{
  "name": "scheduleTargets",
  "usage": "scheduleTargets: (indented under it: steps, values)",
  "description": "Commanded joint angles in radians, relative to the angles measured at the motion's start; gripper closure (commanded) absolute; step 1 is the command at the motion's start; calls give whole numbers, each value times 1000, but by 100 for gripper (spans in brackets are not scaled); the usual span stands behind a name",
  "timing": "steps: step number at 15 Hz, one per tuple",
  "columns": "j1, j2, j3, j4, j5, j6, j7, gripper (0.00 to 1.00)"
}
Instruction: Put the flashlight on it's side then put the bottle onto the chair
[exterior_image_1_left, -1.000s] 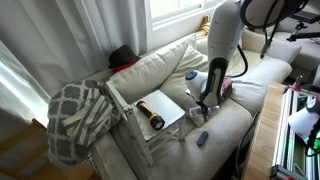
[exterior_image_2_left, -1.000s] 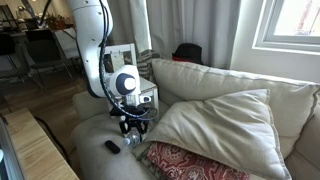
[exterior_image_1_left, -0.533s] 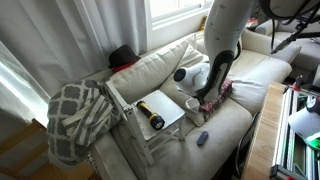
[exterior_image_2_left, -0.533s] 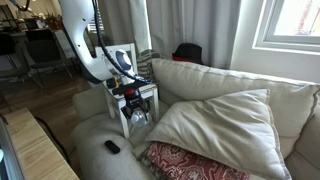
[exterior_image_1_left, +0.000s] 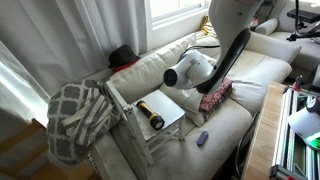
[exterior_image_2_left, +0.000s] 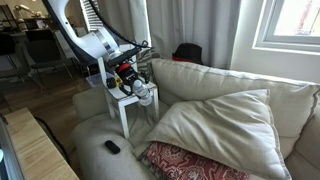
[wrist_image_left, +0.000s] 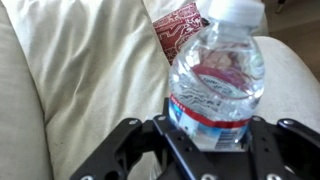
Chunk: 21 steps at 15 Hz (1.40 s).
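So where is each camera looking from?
Exterior view: high up, looking down on the sofa, chair and flashlight; the arm shows.
Exterior view: low by the sofa's end, facing the chair; arm and end effector show.
Wrist view: on the wrist, facing the bottle held in the end effector.
Shared: chair and arm in both exterior views.

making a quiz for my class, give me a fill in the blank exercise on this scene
The gripper is shut on the ___.
The flashlight lies on its side on the white seat of the ___.
The small blue-grey object lies on the cream ___.
Missing words: bottle; chair; sofa.
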Motion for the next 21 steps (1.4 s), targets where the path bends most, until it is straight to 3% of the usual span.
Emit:
scheduleTargets:
  steps: [1,2,10,15,21]
  values:
    - [-112,-23,114,8,-78,-57,37,51]
    - [-113,-24,115,6,-82,-57,37,76]
    - [-122,-83,304,-7,-354,-304,-14,76]
    - [-140,-61,404,6,-470,-338,-116,76]
    - [-133,-34,454,18,-572,-348,-161,76]
